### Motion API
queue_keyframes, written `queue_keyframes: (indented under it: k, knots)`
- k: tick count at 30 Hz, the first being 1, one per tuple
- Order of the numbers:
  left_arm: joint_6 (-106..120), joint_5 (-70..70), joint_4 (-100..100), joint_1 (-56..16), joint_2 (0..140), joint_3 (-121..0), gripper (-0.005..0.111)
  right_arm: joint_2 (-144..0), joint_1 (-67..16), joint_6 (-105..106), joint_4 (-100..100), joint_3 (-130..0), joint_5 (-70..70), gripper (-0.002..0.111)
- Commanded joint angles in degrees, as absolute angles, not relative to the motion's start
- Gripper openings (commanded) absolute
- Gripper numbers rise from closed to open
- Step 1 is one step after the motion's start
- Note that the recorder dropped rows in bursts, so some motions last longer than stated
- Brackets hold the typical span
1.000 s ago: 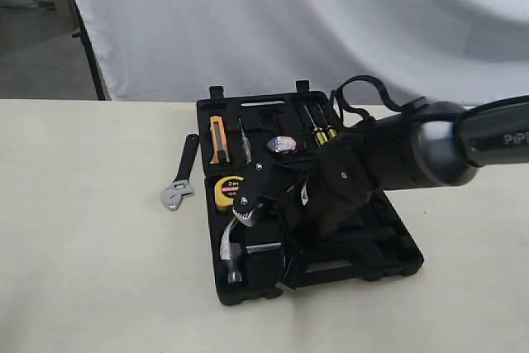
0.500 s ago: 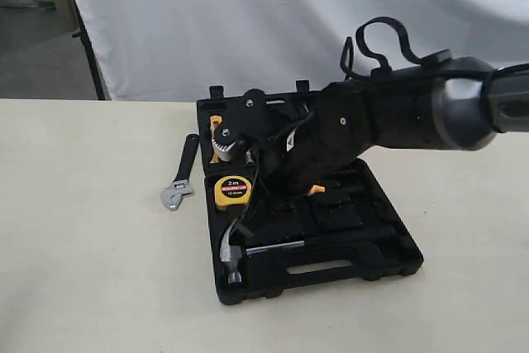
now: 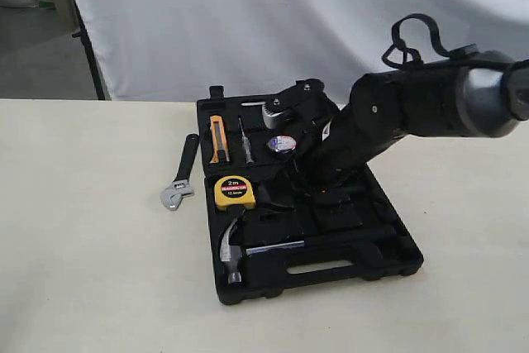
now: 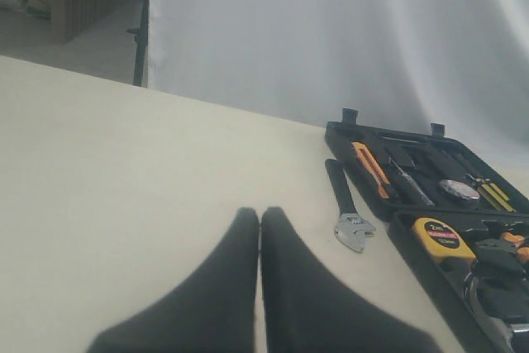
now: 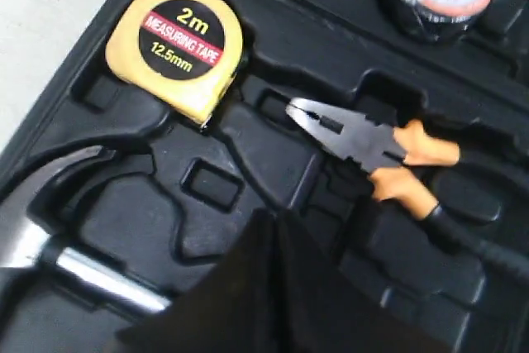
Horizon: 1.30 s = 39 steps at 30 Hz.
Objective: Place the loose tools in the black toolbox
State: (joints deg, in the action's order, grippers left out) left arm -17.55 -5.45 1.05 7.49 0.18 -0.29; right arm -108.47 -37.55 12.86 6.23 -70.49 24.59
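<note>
The black toolbox (image 3: 388,247) lies open on the table. The claw hammer (image 3: 231,247) rests in its front recess, and its steel head (image 5: 25,233) shows in the right wrist view. The tape roll (image 3: 282,145) sits in the back half of the toolbox (image 5: 273,31). The adjustable wrench (image 3: 178,179) lies on the table just left of the case. My right gripper (image 5: 277,214) hangs shut and empty over the case's middle, near the pliers. My left gripper (image 4: 260,211) is shut, holds nothing and sits above bare table, well short of the wrench (image 4: 347,208).
A yellow tape measure (image 3: 235,192) and orange-handled pliers (image 5: 376,148) sit in the case, with an orange knife (image 3: 217,138) and screwdrivers at the back. My right arm (image 3: 397,117) spans the case from the right. A white sheet hangs behind the table.
My right arm has risen from the hammer at the case's front left and swung up and back toward the case's rear middle. The hammer stays in its recess.
</note>
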Motion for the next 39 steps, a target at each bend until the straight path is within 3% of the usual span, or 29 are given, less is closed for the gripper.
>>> queue_keyframes:
  k: [1,8,15,22,29,39]
  knots:
    - [-17.8,-5.0,1.3,8.9,0.0,-0.4,0.001,-108.4,-39.4,10.6,10.9,-70.6,25.2,0.000]
    - [-17.8,-5.0,1.3,8.9,0.0,-0.4,0.001,-112.7,-45.6,9.8,10.4,-75.9,22.3,0.006]
    - [-17.8,-5.0,1.3,8.9,0.0,-0.4,0.001,-124.7,-49.6,5.0,10.4,-91.8,23.0,0.054]
    - [-17.8,-5.0,1.3,8.9,0.0,-0.4,0.001,-135.7,-50.3,5.2,10.4,-105.6,23.4,0.078]
    - [-17.8,-5.0,1.3,8.9,0.0,-0.4,0.001,-141.6,-49.0,5.1,9.8,-113.9,25.2,0.082]
    - [-17.8,-5.0,1.3,8.9,0.0,-0.4,0.001,-145.0,-48.7,5.1,11.3,-114.5,26.3,0.082]
